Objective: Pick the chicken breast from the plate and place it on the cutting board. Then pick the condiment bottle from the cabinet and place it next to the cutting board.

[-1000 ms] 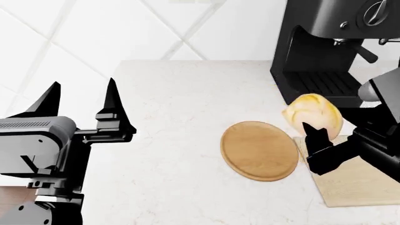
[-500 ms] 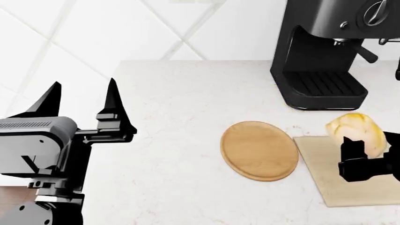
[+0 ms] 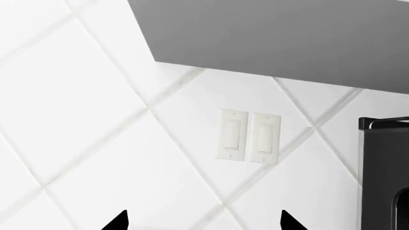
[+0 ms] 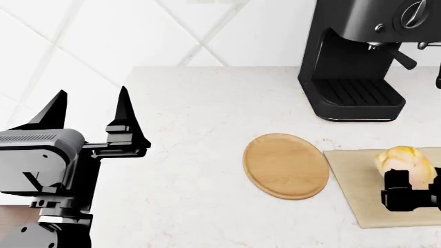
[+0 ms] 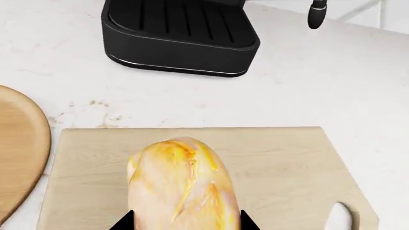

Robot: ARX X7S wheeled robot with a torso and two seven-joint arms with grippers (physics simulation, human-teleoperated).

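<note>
Left wrist view: only white diagonal wall tile, a pale double light switch (image 3: pixel 249 137), a grey cabinet underside (image 3: pixel 281 38) and a black appliance edge; two black fingertips (image 3: pixel 119 221) of the left claw stand wide apart with nothing between them. Head view: left claw (image 4: pixel 90 111) is raised over the bare left side of the pale marbled desk (image 4: pixel 193 103), open and empty, well apart from everything. The flat round tan-brown wooden plate (image 4: pixel 286 165) lies empty mid-desk, just beside the pale light-wood rectangular cutting board (image 4: pixel 358 186). The smooth egg-shaped cream-and-yellow chicken breast (image 4: pixel 403 160) sits over the board, pinched in the right claw (image 4: pixel 406 188) at the frame's right edge. The black espresso machine (image 4: pixel 358 57) stands behind, near but not blocking. Right wrist view: chicken breast (image 5: pixel 182 179) is above the board (image 5: pixel 281 163), fingers closed on its near end; contact with the board cannot be told. Slot handle hole (image 5: pixel 338 218) is off to one side, plate (image 5: pixel 19 153) at the other. Judgement: the breast looks soft, slick and light, best gripped across its thick middle. No red condiment bottle shows in any view.
</note>
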